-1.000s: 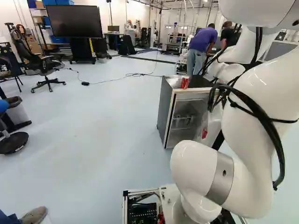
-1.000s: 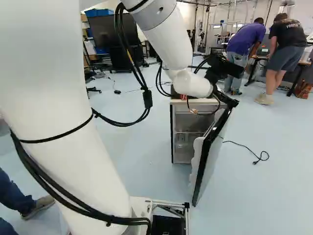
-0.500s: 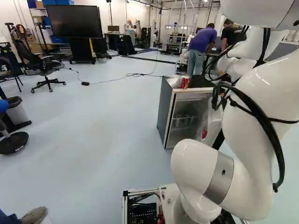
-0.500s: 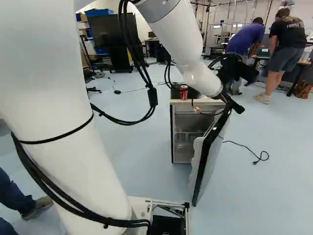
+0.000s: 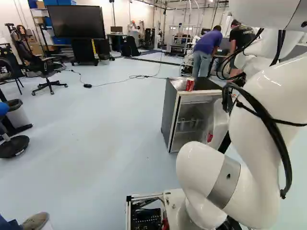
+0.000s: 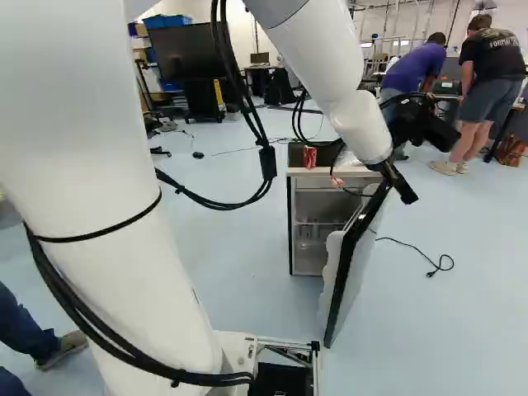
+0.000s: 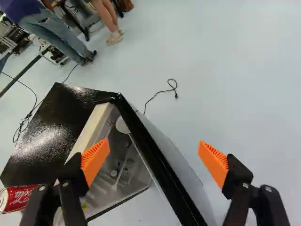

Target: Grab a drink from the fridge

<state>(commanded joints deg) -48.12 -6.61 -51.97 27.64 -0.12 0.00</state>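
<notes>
Arm (image 6: pixel 359 124) farther right, red can (image 6: pixel 310 157) atop fridge (image 5: pixel 170 112) on pale floor (image 5: pixel 96 129).

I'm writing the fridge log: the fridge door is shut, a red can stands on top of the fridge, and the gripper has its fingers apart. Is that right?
Not quite: the fridge door is open, as the right base view shows. The red can does stand on top of the fridge, and the gripper has its fingers apart.

A pale floor (image 5: pixel 96 124) spreads toward white walls (image 5: pixel 123 12). At the left of the left base view, a black office chair (image 5: pixel 34 62) stands near a large dark screen (image 5: pixel 76 22); a cable (image 5: pixel 138 76) crosses the floor.
</notes>
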